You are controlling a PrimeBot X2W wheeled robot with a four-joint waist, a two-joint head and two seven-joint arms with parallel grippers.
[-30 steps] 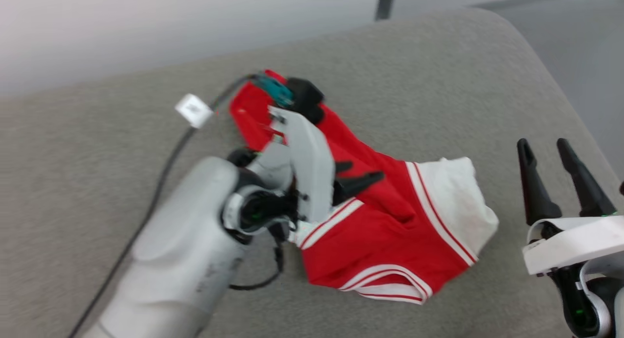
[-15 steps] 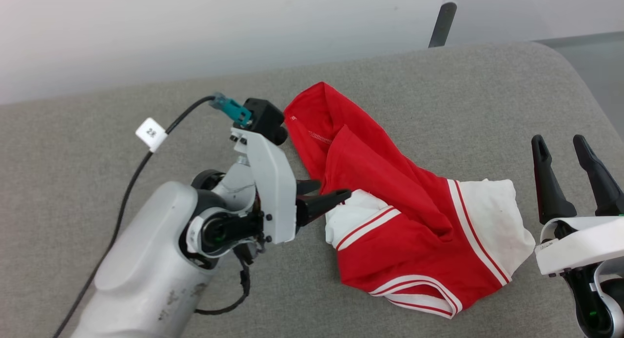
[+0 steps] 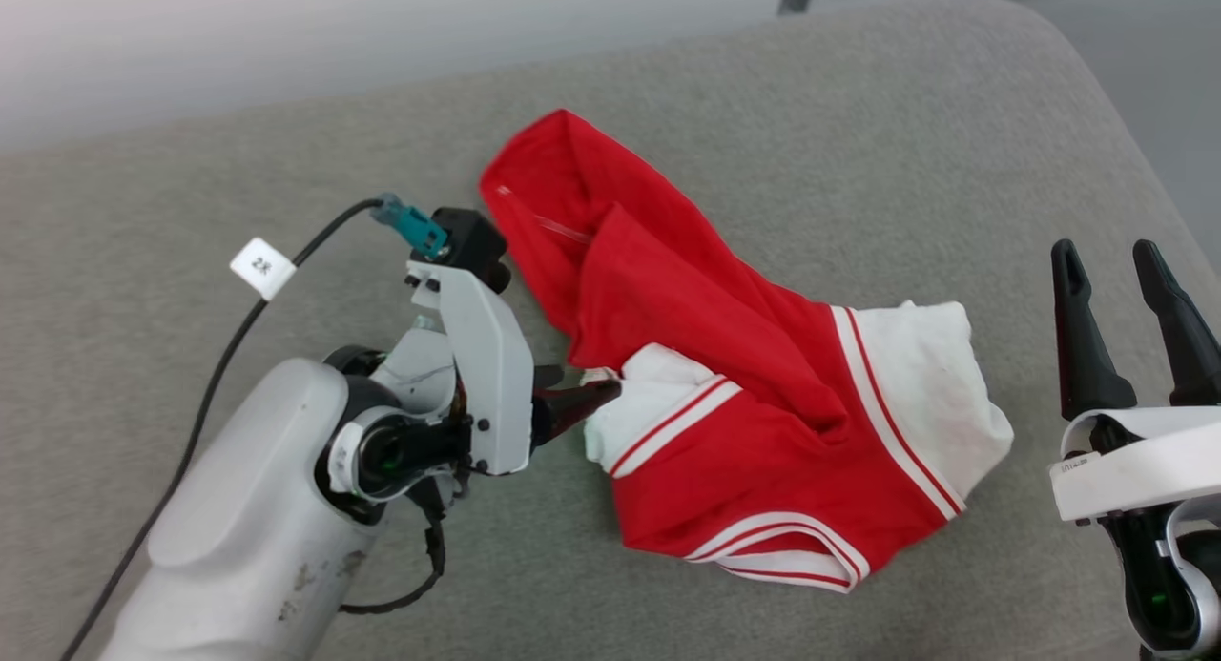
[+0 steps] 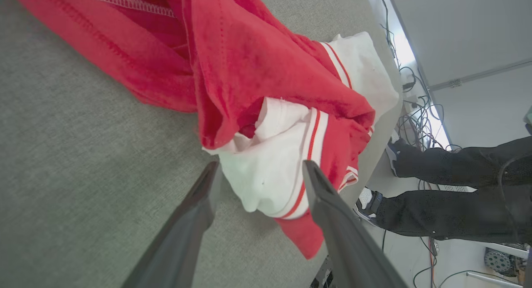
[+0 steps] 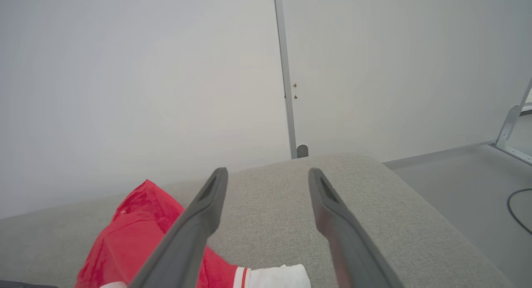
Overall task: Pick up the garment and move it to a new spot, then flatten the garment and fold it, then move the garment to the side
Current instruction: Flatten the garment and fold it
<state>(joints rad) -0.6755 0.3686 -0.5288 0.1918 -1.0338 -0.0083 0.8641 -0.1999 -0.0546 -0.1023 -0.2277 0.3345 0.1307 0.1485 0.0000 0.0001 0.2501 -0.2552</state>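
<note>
left end effector point(image 4: 261, 166), right end effector point(image 3: 1105, 256), splayed

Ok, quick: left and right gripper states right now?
Left gripper: open, fingertips at the white sleeve of the garment, not closed on it.
Right gripper: open, empty, beside the garment.

The garment point(image 3: 744, 394), red with white sleeves and striped trim, lies crumpled on grey fabric.

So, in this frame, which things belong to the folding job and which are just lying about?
Job: garment, crumpled on the grey padded surface; left gripper, open at its white sleeve; right gripper, open, apart.
Just about: tagged black cable; person's legs; floor wiring.
</note>
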